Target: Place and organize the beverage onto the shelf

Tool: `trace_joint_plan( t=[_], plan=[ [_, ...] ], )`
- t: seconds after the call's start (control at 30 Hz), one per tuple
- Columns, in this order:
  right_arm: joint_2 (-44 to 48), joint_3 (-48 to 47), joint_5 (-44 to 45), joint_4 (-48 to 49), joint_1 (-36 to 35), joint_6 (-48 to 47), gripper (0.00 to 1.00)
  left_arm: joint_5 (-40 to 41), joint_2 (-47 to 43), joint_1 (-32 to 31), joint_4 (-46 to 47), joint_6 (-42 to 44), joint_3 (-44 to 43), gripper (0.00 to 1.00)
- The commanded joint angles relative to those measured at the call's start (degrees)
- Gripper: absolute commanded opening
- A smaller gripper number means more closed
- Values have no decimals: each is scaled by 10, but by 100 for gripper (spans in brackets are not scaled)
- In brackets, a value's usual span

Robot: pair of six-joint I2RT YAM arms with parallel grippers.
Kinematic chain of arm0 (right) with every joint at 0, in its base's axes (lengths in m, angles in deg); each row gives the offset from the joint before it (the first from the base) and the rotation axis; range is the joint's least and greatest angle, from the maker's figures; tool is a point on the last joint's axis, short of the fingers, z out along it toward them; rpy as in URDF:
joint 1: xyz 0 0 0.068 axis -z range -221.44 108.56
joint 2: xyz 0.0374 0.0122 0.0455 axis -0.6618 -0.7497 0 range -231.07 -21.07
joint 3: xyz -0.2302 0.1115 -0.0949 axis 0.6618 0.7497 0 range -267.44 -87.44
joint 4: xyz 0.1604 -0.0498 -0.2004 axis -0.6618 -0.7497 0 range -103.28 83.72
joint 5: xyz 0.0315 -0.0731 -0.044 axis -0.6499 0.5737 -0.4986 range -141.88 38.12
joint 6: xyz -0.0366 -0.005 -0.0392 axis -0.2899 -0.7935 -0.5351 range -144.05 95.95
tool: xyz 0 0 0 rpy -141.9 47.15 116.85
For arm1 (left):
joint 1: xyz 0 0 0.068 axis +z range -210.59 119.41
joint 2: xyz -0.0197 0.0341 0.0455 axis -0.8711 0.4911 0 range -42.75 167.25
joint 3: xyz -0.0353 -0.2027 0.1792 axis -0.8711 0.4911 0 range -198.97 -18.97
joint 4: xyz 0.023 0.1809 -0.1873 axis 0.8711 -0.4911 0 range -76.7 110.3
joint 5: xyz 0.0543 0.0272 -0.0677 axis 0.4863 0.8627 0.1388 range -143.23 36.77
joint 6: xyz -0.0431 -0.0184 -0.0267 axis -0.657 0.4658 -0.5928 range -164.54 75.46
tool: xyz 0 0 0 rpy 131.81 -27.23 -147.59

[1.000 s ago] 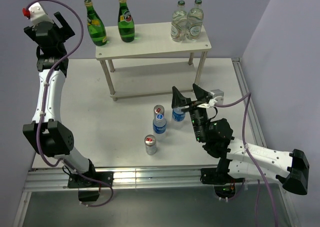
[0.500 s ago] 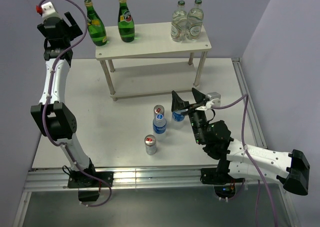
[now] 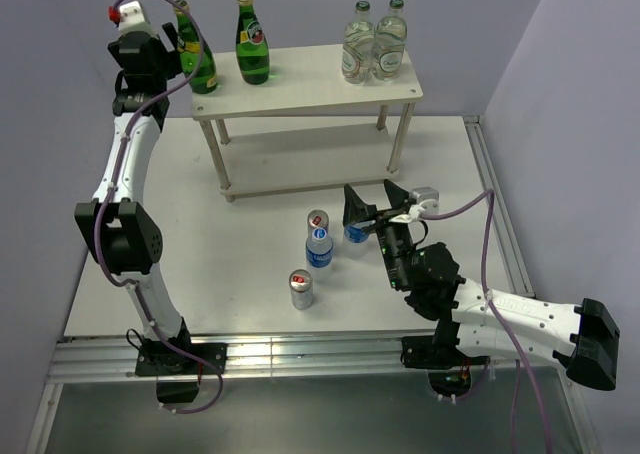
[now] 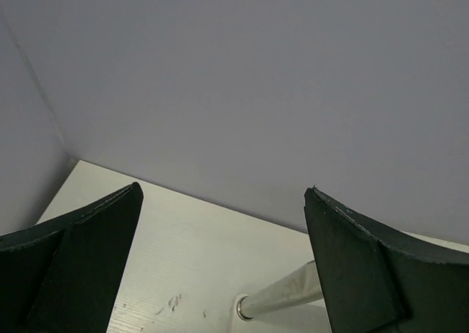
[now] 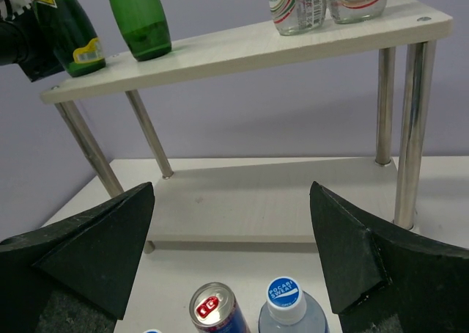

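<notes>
Plastic water bottle (image 3: pixel 356 232) midway between near and far edges: light, squashy, take mid-body below cap; right gripper (image 3: pixel 370 202) poised over it, spread and empty; left gripper (image 4: pixel 221 188) likewise agape by far-left corner.

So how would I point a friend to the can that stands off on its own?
Find the white shelf at the back, then look at the table in front of it, where four small drinks stand. Three huddle together: one can and two blue-capped water bottles. The lone can stands apart, nearest the table's front edge.
</notes>
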Motion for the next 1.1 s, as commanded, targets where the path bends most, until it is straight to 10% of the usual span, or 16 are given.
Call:
trace_joint_plan(
  t=[0.0,1.07],
  plan=[
    [4,6,13,25,-5,8,93,3,-21,-20,24,13,12,99],
    [33,32,22,3,-5,27,93,125,-2,-95,26,33,-4,99]
  ],
)
